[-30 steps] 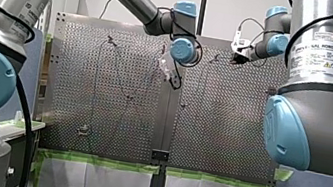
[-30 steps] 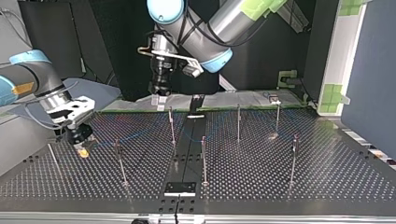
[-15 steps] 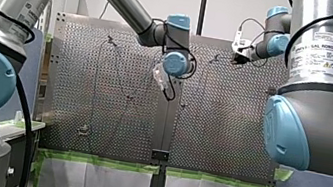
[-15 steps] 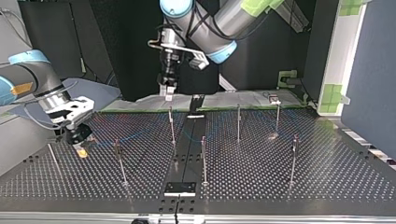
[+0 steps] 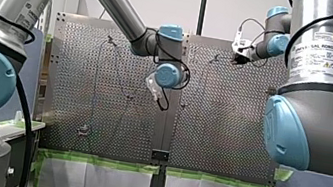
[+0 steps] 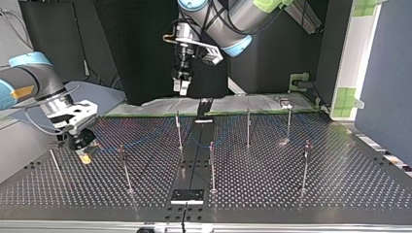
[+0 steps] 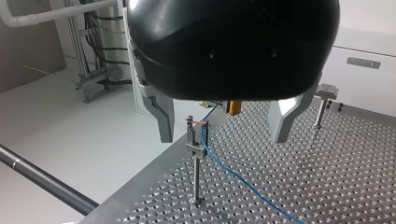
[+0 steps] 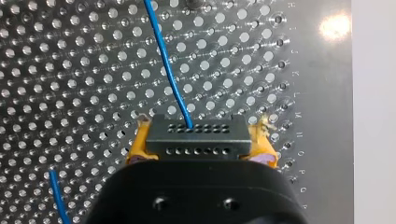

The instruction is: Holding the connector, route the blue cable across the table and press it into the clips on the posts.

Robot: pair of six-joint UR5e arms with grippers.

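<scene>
My right gripper [image 8: 198,142] has its yellow pads [image 8: 140,147] shut on the black connector [image 8: 195,137], just above the perforated table. The blue cable [image 8: 163,60] leaves the connector and runs ahead over the holes. At the top view's left, my right gripper [image 6: 85,154] hangs low beside a post, and the cable [image 6: 145,139] trails faintly toward the middle posts [image 6: 178,128]. My left gripper [image 7: 224,135] is open and holds nothing. It hangs high above a post with a clip [image 7: 194,144] that holds the blue cable [image 7: 233,175]. In the top view my left gripper [image 6: 180,86] is raised at the back.
Several thin posts [image 6: 248,127] stand across the table [image 6: 272,194]. A black plate [image 6: 187,196] lies at the top view's near middle. In the front view my left gripper [image 5: 156,84] is over the middle seam and my right gripper [image 5: 237,56] is at the far right.
My left gripper has lifted off the table and moved up and to the right in the top view, staying open. My right gripper with the connector has not moved.
</scene>
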